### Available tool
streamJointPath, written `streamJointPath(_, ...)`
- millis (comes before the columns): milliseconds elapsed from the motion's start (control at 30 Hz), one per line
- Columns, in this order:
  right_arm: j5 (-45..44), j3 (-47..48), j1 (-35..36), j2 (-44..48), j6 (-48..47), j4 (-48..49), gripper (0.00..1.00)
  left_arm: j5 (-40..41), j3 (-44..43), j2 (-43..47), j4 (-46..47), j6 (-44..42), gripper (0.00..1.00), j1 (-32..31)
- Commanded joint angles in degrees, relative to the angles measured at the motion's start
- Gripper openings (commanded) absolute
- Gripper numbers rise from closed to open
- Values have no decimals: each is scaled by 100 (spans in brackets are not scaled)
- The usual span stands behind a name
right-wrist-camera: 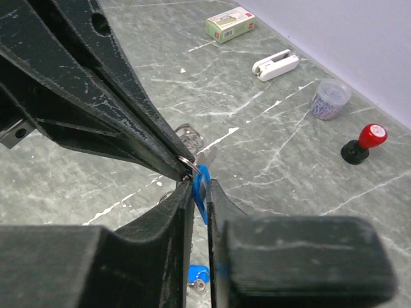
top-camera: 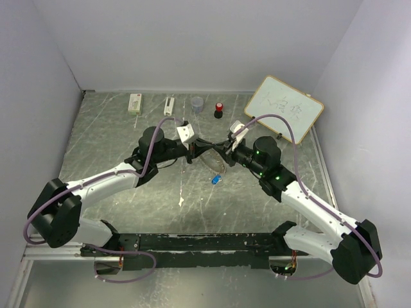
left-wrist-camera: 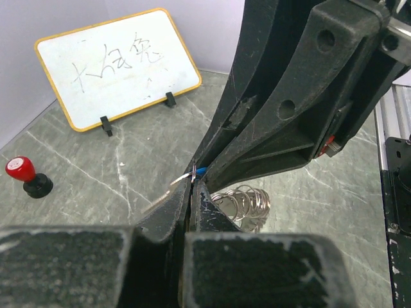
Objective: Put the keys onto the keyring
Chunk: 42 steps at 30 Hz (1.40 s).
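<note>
Blue key pinched in my right gripper, tip to tip with my left gripper, which clamps the metal keyring above mid-table; I see the second blue key lying just beneath.

The key is blue; keyring silvery; table grey, white-veined; knob red-and-black; board white, orange-framed.
</note>
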State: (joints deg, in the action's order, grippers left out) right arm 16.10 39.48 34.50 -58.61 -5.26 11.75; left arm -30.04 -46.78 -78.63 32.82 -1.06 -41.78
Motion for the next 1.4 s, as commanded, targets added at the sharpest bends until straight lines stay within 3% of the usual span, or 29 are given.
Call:
streamJointPath(0,35,-62,-20,93,-148,339,7,-481,-273,-70,-24,96,7,-33)
streamJointPath(67,15,-98,-14,118,-155,379,0,-498,-299,-94,-73,90,7,-34)
streamJointPath(400,-531,-154,-19,487,-150,255,0,-298,-644,-210,-637,81,7,-19)
streamJointPath(433,-587,-131,-19,524,-155,190,0,-216,-686,-220,-706,101,14,-18)
streamJointPath(567,-791,98,-15,525,-148,-146,0,91,-602,-122,-592,220,69,11)
streamJointPath(600,-838,149,-16,483,-135,-232,0,164,-560,-79,-554,255,73,23)
streamJointPath(900,-903,427,-14,351,-127,-537,0,810,151,456,-28,507,70,145)
streamJointPath(1367,-735,958,79,-30,-234,-928,0,131,562,499,799,230,53,154)
